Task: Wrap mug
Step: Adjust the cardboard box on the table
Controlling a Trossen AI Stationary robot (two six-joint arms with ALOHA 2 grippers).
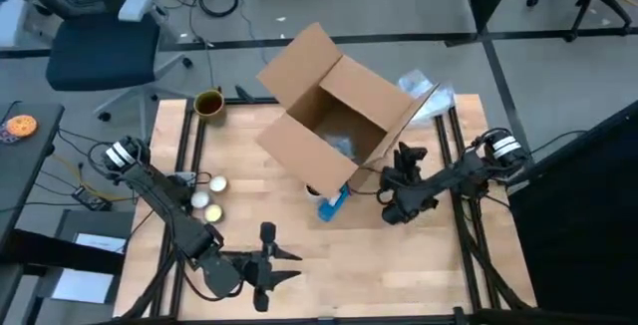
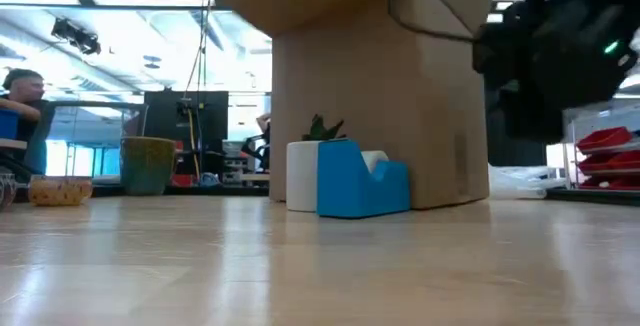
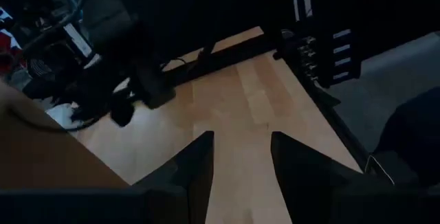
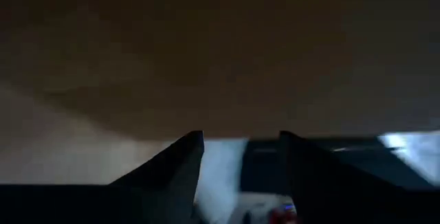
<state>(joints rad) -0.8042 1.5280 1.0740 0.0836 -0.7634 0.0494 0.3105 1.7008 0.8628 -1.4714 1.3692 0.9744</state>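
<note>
Two arms show from above: the left gripper [image 1: 284,265] rests low near the table's [image 1: 399,265] front edge, fingers parted and empty, while the right gripper [image 1: 391,187] sits just beside the open cardboard box [image 1: 334,116], its state impossible to tell. A green mug [image 1: 208,103] stands at the far left corner. Nearer the front and to its right, a blue tape dispenser [image 2: 360,181] sits touching the box. In the left wrist view its fingers [image 3: 199,165] are spread over bare wood. The right wrist view faces cardboard.
</note>
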